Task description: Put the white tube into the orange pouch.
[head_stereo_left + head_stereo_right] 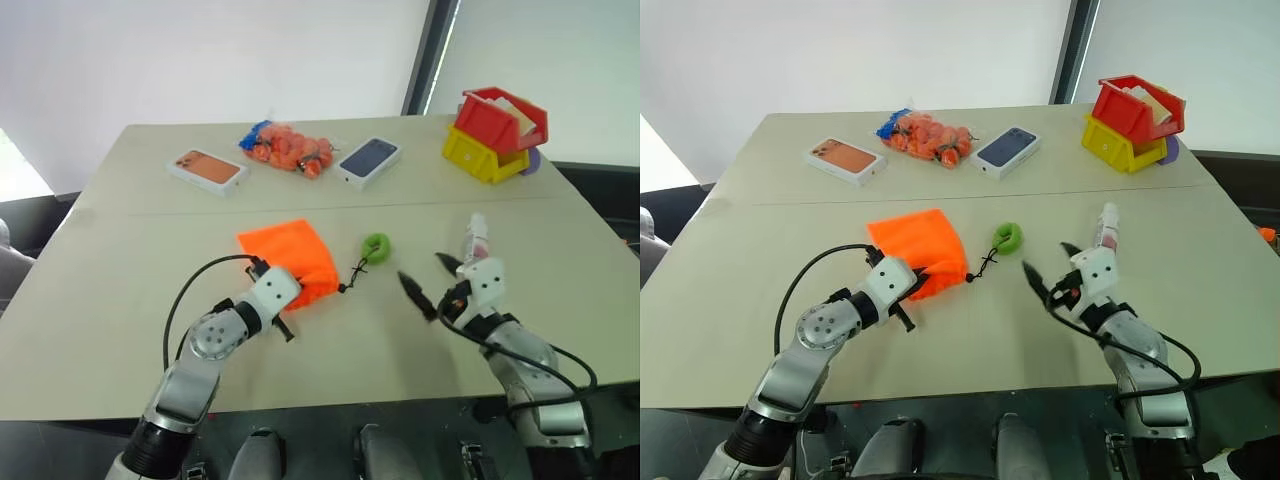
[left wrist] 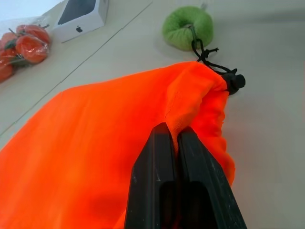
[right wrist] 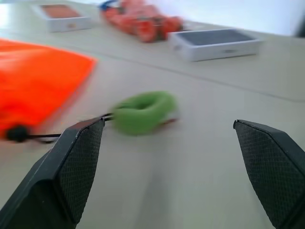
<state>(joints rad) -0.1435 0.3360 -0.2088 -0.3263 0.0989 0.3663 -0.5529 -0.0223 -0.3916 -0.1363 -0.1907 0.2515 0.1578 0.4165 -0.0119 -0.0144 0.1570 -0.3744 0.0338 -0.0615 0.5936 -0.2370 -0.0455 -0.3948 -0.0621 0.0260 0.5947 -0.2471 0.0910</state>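
The orange pouch (image 1: 295,258) lies flat on the table in front of me, its black cord running to a green ring (image 1: 376,246) on its right. My left gripper (image 2: 172,131) is shut on the pouch, pinching a fold of fabric at its mouth beside the cord stopper. The white tube (image 1: 477,238), with a reddish patch on its label, lies on the table to the right. My right gripper (image 1: 430,277) hovers open just in front of the tube and a little to its left, nothing between its fingers; its wrist view looks toward the green ring (image 3: 143,112).
Along the table's far side lie an orange phone box (image 1: 207,168), a clear plastic bag of small orange items (image 1: 288,147) and a dark phone box (image 1: 369,160). A red bin stacked on a yellow bin (image 1: 495,135) stands at the far right corner.
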